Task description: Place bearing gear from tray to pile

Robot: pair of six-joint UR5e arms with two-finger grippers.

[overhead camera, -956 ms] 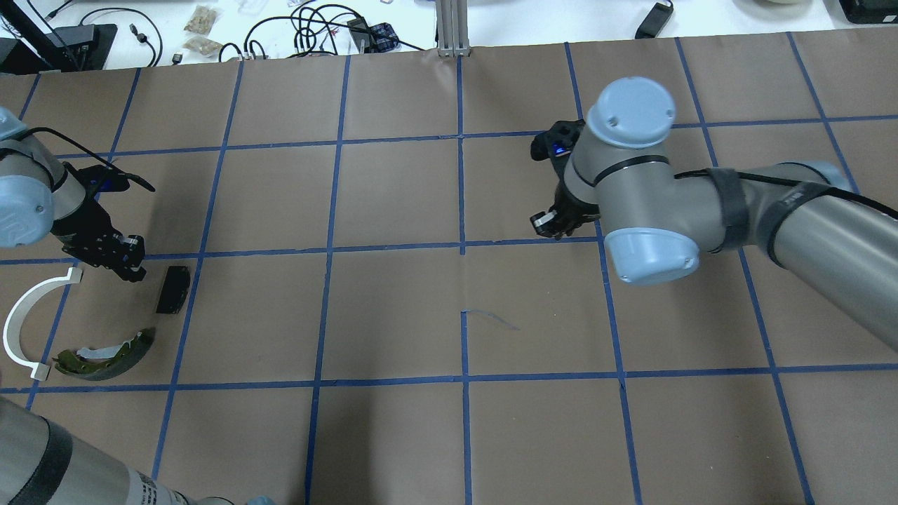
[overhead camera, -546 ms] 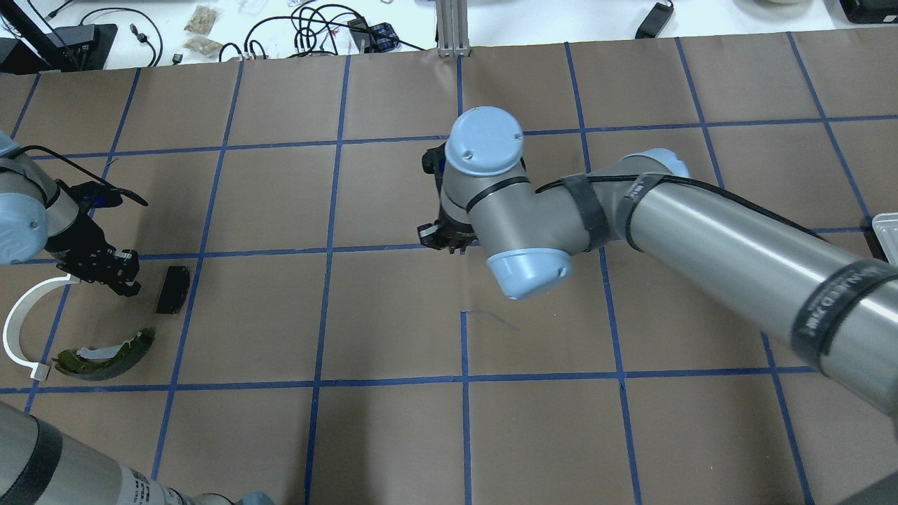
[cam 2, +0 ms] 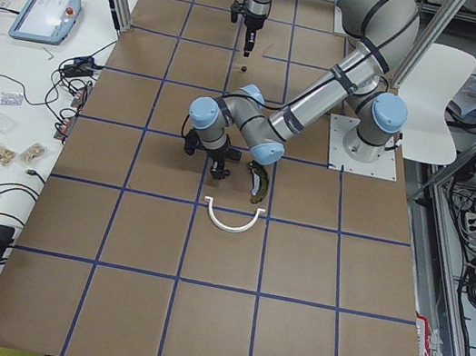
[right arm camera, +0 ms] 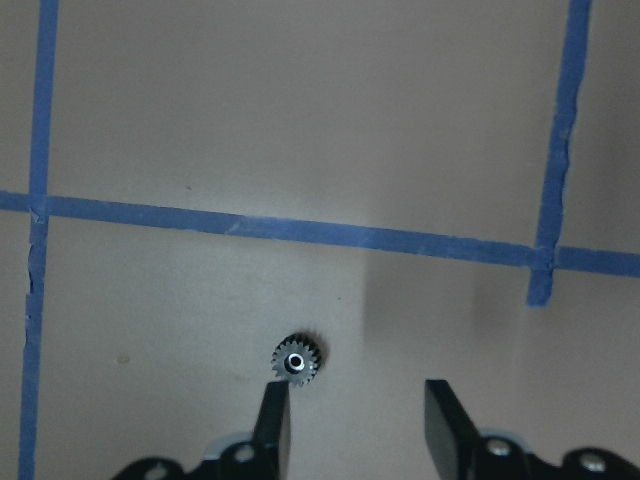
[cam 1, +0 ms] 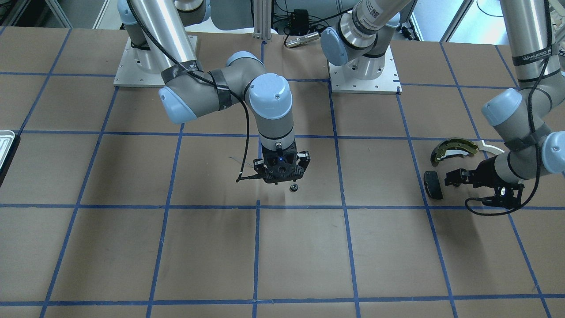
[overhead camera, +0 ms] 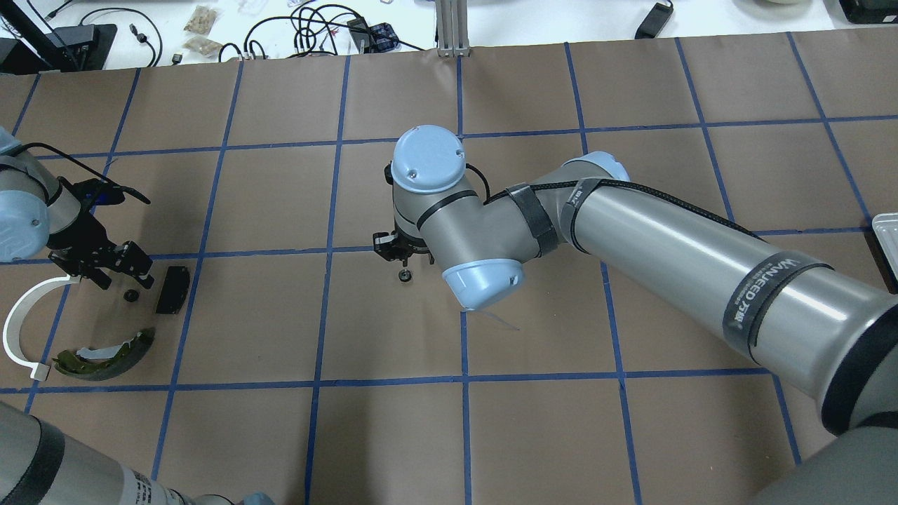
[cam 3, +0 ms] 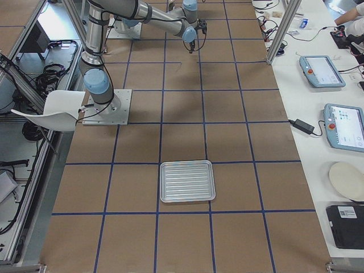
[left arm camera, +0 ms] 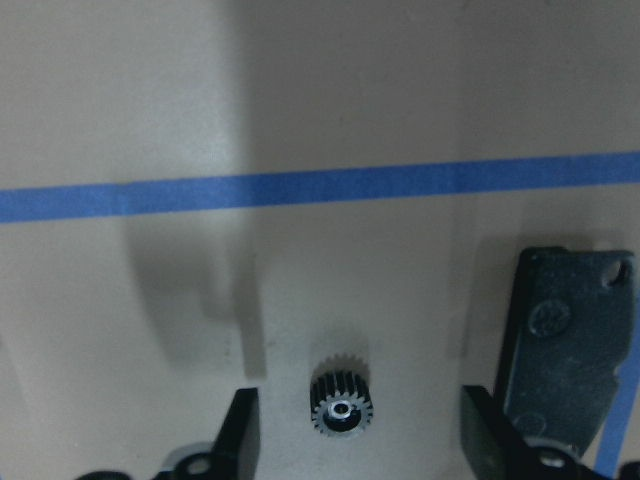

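Observation:
One bearing gear [overhead camera: 404,275] lies on the paper at the table's middle, just below my open right gripper [overhead camera: 398,258]. In the right wrist view the gear [right arm camera: 295,362] sits by the tip of one finger [right arm camera: 275,425], not held. A second gear [overhead camera: 130,296] lies beside the black pad [overhead camera: 172,289] of the pile, with the olive brake shoe [overhead camera: 105,358] and white arc [overhead camera: 21,322]. My left gripper [left arm camera: 365,440] is open over that gear [left arm camera: 340,408]. The tray [cam 3: 187,181] stands far to the right.
The table is brown paper with a blue tape grid [overhead camera: 463,252]. The robot's base plates [cam 1: 152,62] are at the near side. Cables and small items lie on the white bench [overhead camera: 316,28] beyond the far edge.
My right arm has swept left to the table's middle, and a gear now lies under its gripper. My left gripper has opened, and a gear now lies beside the black pad.

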